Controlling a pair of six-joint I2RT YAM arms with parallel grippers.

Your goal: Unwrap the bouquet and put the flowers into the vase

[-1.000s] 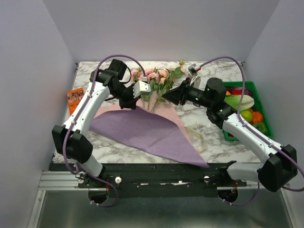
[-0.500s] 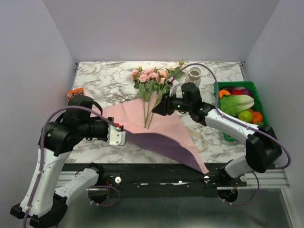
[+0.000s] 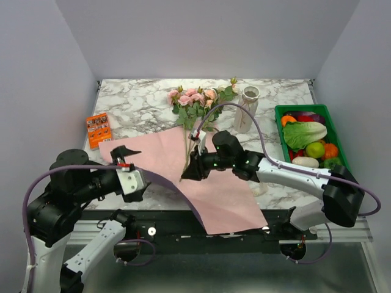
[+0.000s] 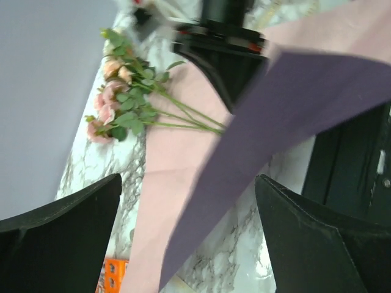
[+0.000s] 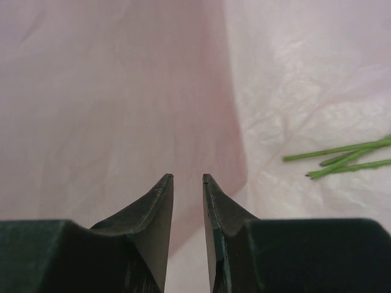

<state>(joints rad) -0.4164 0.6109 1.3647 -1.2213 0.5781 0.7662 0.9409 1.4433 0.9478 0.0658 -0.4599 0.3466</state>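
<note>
Now the flowers (image 3: 194, 101) lie by the far edge of the desk (image 3: 140, 101), stems on the partly curled paper (image 3: 226, 195), the vase (image 3: 245, 110) upright beside them. The left gripper (image 3: 129, 166) is released; the right gripper (image 5: 188, 178) hovers over the paper, barely parted, empty.

Left gripper (image 3: 127, 166): raised at the left edge of the paper sheet (image 3: 226, 201), jaws wide apart. Right gripper (image 3: 185, 174): low over sheet's middle, jaws narrowly apart.

Robot lab test cell. Evidence: plain grey walls (image 3: 208, 36) boxing a marble-print desk (image 3: 134, 97); cabled left arm (image 3: 73, 189) and right arm (image 3: 293, 171) on an aluminium rail (image 3: 64, 231); crate (image 3: 339, 137) of plastic vegetables (image 3: 305, 133).
</note>
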